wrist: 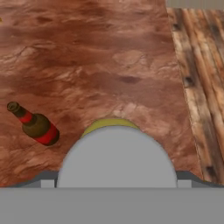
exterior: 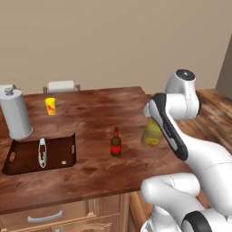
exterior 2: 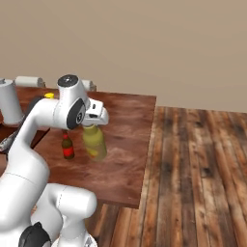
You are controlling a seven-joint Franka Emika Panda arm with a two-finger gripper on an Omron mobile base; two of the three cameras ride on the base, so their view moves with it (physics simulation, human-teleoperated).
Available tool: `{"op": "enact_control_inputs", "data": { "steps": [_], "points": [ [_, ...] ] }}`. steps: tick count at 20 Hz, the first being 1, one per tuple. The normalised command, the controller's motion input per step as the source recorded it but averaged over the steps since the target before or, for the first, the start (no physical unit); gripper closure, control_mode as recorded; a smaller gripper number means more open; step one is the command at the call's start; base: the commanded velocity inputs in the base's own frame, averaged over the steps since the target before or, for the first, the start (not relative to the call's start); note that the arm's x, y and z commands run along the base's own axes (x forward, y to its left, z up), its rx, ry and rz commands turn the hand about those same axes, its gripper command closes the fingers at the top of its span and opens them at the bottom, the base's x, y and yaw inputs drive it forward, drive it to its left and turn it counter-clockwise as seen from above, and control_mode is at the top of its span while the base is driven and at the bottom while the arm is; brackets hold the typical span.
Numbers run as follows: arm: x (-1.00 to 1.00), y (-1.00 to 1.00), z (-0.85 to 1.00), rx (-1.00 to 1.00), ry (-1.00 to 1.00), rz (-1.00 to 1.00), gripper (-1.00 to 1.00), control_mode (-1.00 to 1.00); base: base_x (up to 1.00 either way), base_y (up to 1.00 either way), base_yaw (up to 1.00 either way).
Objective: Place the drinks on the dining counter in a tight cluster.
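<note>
On the dining counter [exterior: 90, 172] the small brown bottle [exterior: 116, 142] stands beside the lifted tall yellow bottle [exterior 2: 94, 142]. My gripper [exterior 2: 93, 126] hangs over its cap, fingers closed on it, holding the bottle up. One more drink seems left.

A rendered home kitchen. A broad reddish-brown wood island counter [exterior: 90, 167] fills the left base view, with a rectangular tray [exterior: 41, 154] at lower left and light wood cabinets with a drawer handle [exterior: 44, 217] along the bottom edge. A paper towel roll [exterior: 61, 86] stands at upper left against a plain beige wall, and plank flooring [exterior 2: 202, 169] covers the right of the right base view.
</note>
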Motion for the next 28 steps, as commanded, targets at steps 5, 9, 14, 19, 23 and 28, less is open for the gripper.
{"op": "enact_control_inputs", "data": {
  "steps": [5, 9, 14, 19, 23, 28],
  "points": [
    [0.36, 0.09, 0.00, 0.04, 0.00, 0.06, 1.00, -1.00, 0.00, 0.00, 0.00],
    [0.42, 0.16, -0.03, 0.01, 0.01, 0.05, 1.00, -1.00, 0.00, 0.00, 0.00],
    [0.43, 0.20, -0.12, 0.00, 0.08, 0.01, 1.00, -1.00, 0.00, 0.00, 0.00],
    [0.24, 0.20, -0.19, 0.00, 0.12, 0.01, 1.00, -1.00, 0.00, 0.00, 0.00],
    [0.19, 0.14, -0.19, 0.01, 0.06, 0.02, 1.00, -1.00, 0.00, 0.00, 0.00],
    [0.19, 0.10, -0.19, 0.01, 0.00, 0.01, 1.00, -1.00, 0.00, 0.00, 0.00]
  ]
}}
